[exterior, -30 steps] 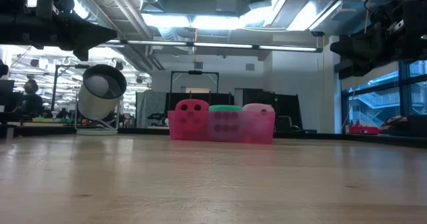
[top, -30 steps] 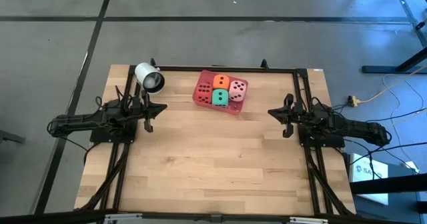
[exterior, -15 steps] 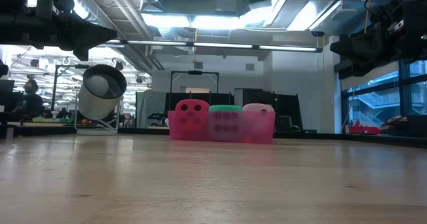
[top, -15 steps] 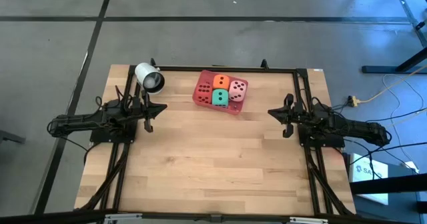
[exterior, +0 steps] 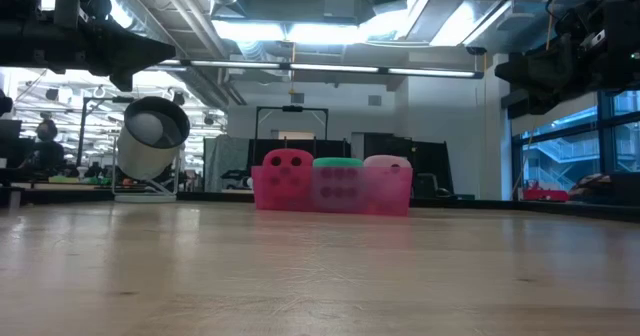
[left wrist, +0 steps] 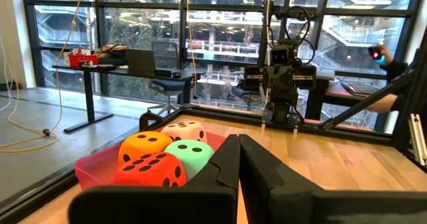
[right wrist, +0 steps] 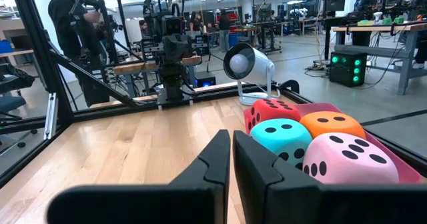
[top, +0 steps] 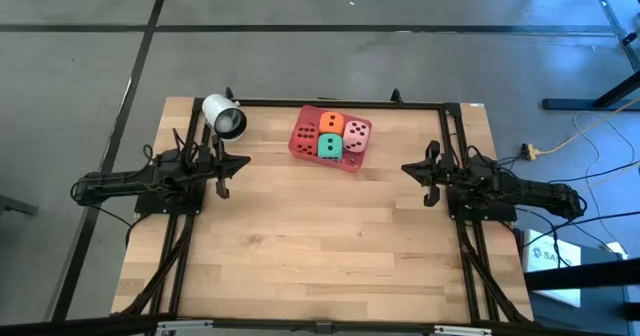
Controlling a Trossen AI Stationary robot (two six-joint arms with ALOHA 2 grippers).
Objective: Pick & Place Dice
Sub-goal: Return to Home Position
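Find the left gripper (left wrist: pixel 239 139) over the left edge of the plank-wood table (top: pixel 320 256). Its dark fingers stand narrow, nearly touching, holding nothing. A smooth white cylinder (top: pixel 223 117) sits at the far left corner. Midway along the far edge, the translucent pink rectangular tray (top: pixel 347 165) contains the red die (top: pixel 306 135), orange die (top: pixel 331 124), green die (top: pixel 329 146) and light pink die (top: pixel 356 135), all soft rounded cubes with dark pips. The right gripper (right wrist: pixel 231 136) hangs over the right edge, its fingers likewise narrow and empty.

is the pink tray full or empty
Full: the pink rectangular tray holds the red die, orange die, green die and light pink die.
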